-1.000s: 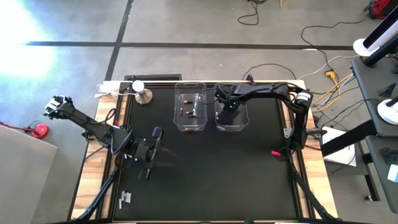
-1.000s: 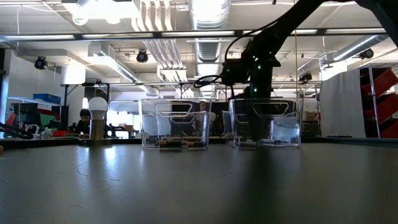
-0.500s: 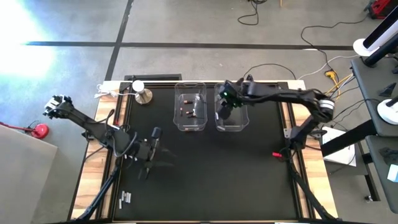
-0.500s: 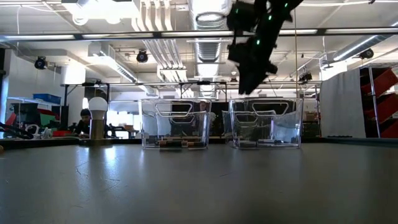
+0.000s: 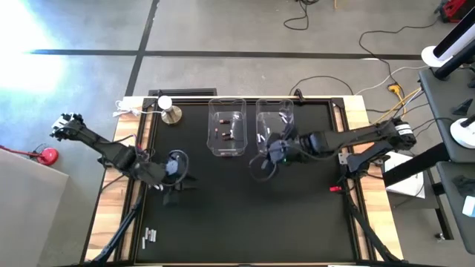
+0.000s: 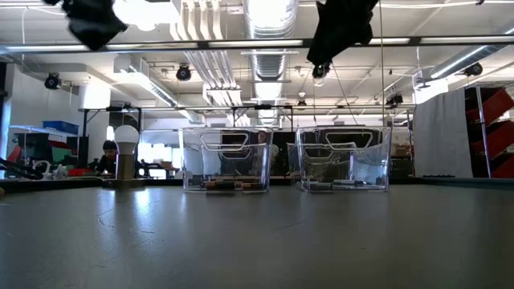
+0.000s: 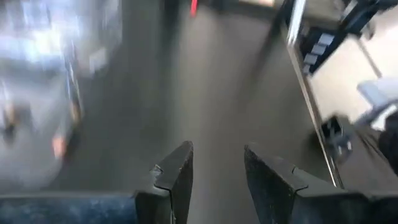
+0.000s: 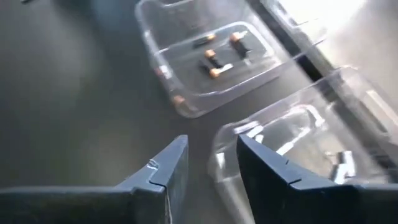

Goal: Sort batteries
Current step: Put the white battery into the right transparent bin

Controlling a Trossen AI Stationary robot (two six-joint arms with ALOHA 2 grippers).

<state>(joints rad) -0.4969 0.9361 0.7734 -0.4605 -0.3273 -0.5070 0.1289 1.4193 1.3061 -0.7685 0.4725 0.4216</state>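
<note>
Right gripper: while it hangs above the table just in front of the right bin, the right gripper [image 5: 261, 165] carries nothing; its own wrist view shows a narrow empty gap between the dark fingers [image 8: 163, 172], so it stands a little open.
Left gripper: the left gripper [image 7: 217, 174] is raised over the near-left part of the mat [image 5: 245, 215]; its wrist view shows a similar empty gap, jaws slightly parted on nothing.
Left bin: the clear left bin [image 5: 226, 127] holds a few dark batteries [image 8: 214, 57] with copper-coloured ends, lying flat on its floor.
Right bin: the clear right bin [image 5: 273, 119], just beside the left one, holds pale silver batteries [image 8: 341, 167]; the high view hardly shows them, the right wrist view does.
Loose batteries: a small cluster of white batteries [image 5: 150, 236] lies near the table's near-left corner, well apart from both bins; only the high view shows it.
Low view: both bins side by side, with the arms only as dark shapes overhead.
Knob: a round silver knob-like object [image 5: 171, 113] stands at the far-left of the mat.
Writing: no legible label or brand can be made out on cells or bins.
</note>
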